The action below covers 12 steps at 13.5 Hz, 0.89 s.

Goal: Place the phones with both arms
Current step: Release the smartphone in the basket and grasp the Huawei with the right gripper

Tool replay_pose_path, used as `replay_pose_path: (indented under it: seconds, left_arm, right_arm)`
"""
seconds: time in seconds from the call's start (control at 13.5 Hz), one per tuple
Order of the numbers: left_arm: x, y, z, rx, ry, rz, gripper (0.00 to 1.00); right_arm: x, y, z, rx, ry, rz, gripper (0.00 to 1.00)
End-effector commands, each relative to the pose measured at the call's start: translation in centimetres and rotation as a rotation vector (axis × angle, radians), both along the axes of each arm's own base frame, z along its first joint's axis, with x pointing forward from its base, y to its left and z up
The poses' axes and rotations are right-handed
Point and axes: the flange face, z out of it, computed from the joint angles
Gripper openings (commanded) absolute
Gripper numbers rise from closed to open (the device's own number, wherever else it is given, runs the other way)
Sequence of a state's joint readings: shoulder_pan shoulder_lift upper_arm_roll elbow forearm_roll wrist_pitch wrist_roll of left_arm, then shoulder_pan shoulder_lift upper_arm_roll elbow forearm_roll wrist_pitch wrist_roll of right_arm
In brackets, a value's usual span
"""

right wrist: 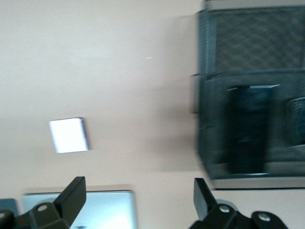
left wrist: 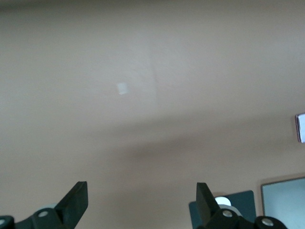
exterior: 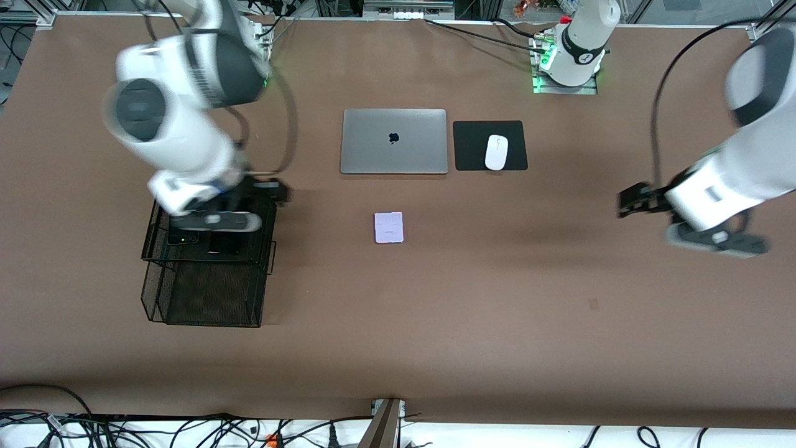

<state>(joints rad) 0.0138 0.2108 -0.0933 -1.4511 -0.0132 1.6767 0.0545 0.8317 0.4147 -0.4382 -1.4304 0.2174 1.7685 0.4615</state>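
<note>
The pale lavender-white phone (exterior: 388, 227) lies flat mid-table, nearer the front camera than the laptop; it shows in the right wrist view (right wrist: 69, 135) and at the edge of the left wrist view (left wrist: 300, 128). The long slim black phone (right wrist: 249, 129) lies in the black mesh rack (right wrist: 238, 43). A second dark flat thing (right wrist: 296, 126) lies beside it, cut off. In the front view, a black phone (exterior: 182, 238) shows in the rack, partly under the right hand. My right gripper (exterior: 277, 190) (right wrist: 138, 186) is open and empty beside the rack (exterior: 205, 292). My left gripper (exterior: 631, 200) (left wrist: 141, 191) is open and empty over bare table.
A closed silver laptop (exterior: 393, 141) lies farther from the front camera than the lavender phone. Beside it, toward the left arm's end, a white mouse (exterior: 496, 152) sits on a black pad (exterior: 516, 134). Cables run along the table's edges.
</note>
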Motion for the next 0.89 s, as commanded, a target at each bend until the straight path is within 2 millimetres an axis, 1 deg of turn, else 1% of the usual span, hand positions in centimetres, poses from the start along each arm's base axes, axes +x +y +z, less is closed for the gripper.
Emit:
replay_pose_path:
  seconds: [0.0,0.07,0.22,0.3,0.37,0.45,0.52,0.67,0.82]
  left_arm:
    - [-7.5,1.4,0.9,0.000,-0.094,0.010,1.00]
    - [-8.3,1.9,0.2,0.006,-0.078,0.004,1.00]
    - [-8.4,2.6,-0.1,0.009,-0.040,-0.009,1.00]
    - [-7.8,3.7,0.0,0.008,-0.039,0.007,1.00]
    - [-7.4,4.3,0.2,0.008,-0.042,0.001,1.00]
    - [-7.2,5.4,-0.2,0.009,-0.037,-0.011,1.00]
    - [-7.2,5.5,-0.2,0.009,-0.035,-0.013,1.00]
    - [-6.9,5.3,-0.5,0.009,-0.031,-0.008,1.00]
    - [-6.9,4.9,-0.6,0.011,-0.029,-0.013,1.00]
  right_arm:
    - [0.3,8.2,-2.3,-0.007,-0.017,-0.064,1.00]
    - [-0.3,11.2,-3.4,-0.004,-0.020,-0.058,1.00]
    - [-2.2,16.2,-6.5,-0.012,-0.037,-0.016,1.00]
    - [-2.7,17.7,-8.3,-0.008,-0.049,0.003,1.00]
    - [-3.2,18.8,-10.4,-0.016,-0.048,0.013,1.00]
    - [-3.8,19.8,-12.7,-0.034,-0.041,0.032,1.00]
    - [-4.0,19.9,-14.6,-0.050,-0.026,0.040,1.00]
    - [-4.1,19.2,-18.4,-0.056,-0.032,0.072,1.00]
    - [-4.3,18.4,-21.7,-0.051,-0.044,0.121,1.00]
